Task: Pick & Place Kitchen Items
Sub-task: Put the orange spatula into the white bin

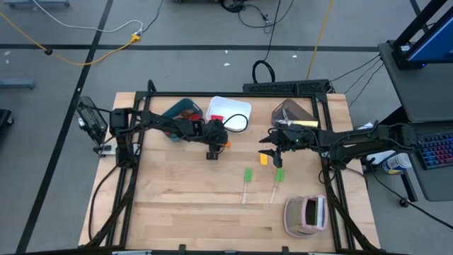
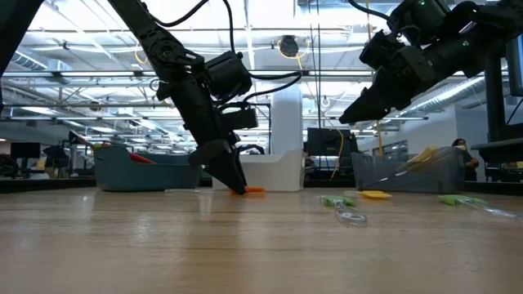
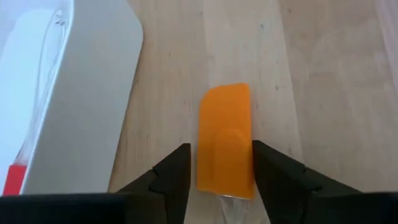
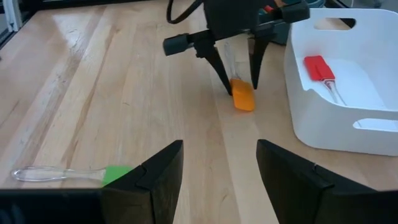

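An orange spatula (image 3: 225, 143) on a clear stick lies flat on the table beside the white bin (image 1: 237, 108). My left gripper (image 1: 212, 150) is open, pointing down, with one finger on each side of the spatula's head (image 4: 242, 99). My right gripper (image 1: 269, 150) is open and raised above the table (image 2: 351, 110), near a yellow spatula (image 1: 264, 160). Two green spatulas (image 1: 248, 176) (image 1: 279, 176) lie flat nearer the near edge. A red spatula (image 4: 320, 67) lies in the white bin. My left gripper comes from above, its fingers (image 3: 177, 174) standing across the orange spatula where the head meets the clear stick (image 3: 227, 193). The spatula lies flat on the table. Whether the fingers touch its edges, I cannot tell.
The teal bin (image 1: 180, 110), the white bin and the brown bin (image 1: 294, 113) stand in a row along the far side; the brown one holds a yellow item. A pink-grey striped object (image 1: 306, 214) sits near the right near corner. Bare wood lies toward the left near corner.
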Robot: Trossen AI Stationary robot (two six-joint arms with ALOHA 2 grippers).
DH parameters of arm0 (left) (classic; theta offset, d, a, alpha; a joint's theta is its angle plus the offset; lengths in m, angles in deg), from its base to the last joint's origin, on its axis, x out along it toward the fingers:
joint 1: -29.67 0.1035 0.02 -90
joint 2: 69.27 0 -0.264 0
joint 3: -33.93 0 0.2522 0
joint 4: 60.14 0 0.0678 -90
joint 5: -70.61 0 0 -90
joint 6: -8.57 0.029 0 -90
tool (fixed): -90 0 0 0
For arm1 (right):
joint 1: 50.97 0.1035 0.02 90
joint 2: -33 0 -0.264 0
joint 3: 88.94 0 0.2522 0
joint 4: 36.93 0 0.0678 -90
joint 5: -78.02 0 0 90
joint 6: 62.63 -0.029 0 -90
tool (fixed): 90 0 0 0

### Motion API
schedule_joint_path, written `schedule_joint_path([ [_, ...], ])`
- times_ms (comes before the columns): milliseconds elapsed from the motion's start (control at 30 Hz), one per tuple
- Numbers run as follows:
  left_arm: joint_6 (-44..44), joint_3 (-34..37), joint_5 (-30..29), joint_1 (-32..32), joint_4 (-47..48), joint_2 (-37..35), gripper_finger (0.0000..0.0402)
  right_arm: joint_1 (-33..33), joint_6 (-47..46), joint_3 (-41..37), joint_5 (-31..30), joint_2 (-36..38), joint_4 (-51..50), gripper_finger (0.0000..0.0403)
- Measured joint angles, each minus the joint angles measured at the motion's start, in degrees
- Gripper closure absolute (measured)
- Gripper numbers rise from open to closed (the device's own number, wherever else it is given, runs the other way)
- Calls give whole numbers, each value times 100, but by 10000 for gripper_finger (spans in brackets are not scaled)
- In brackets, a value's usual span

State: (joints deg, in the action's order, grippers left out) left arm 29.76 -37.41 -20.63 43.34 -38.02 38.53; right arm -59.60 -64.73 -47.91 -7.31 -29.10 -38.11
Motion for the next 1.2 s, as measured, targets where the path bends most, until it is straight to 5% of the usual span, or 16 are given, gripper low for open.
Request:
schedule_joint_path([
  [133, -103, -2, -127, 0, 16, -2, 247, 104, 1, 2, -2, 0, 0, 206],
  [467, -377, -7, 288, 110, 50, -32, 388, 281, 1, 4, -7, 2, 0, 207],
  [933, -938, 24, -546, -513, 7, -724, 386, 281, -1, -1, -9, 2, 14, 206],
  [1200, -443, 4, -745, -438, -769, -1513, 394, 274, 111, -732, -11, 2, 1393, 206],
])
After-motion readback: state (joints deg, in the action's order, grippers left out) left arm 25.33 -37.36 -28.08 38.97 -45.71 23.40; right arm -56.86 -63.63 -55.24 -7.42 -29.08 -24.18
